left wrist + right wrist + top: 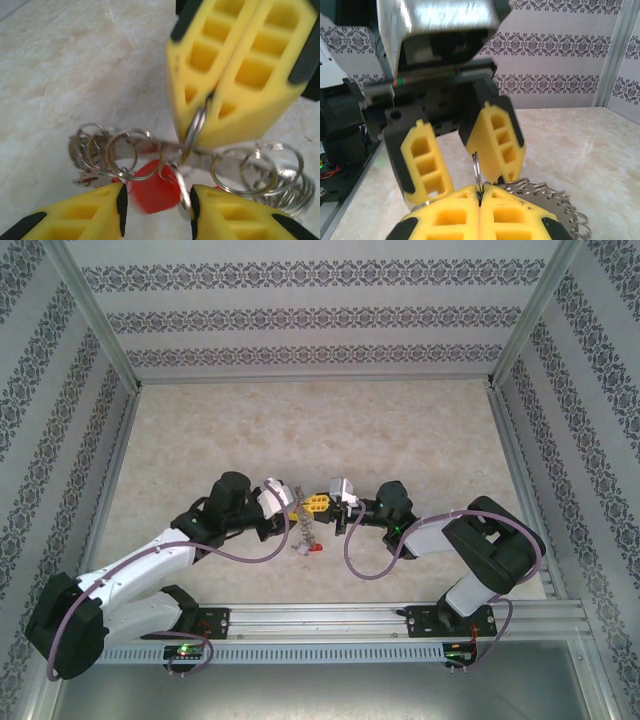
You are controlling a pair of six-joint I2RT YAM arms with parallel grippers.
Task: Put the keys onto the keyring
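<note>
Over the middle of the marbled table (300, 420), my two arms meet tip to tip. My right claw (480, 200) is clamped tight on the keyring (192, 131), pinching its rim upright between the pads. My left claw (159, 200) faces it with jaws parted, gripping nothing. Small silvery loops fan out sideways from the keyring. One red key (155, 192) shows between my left fingertips, untouched.
</note>
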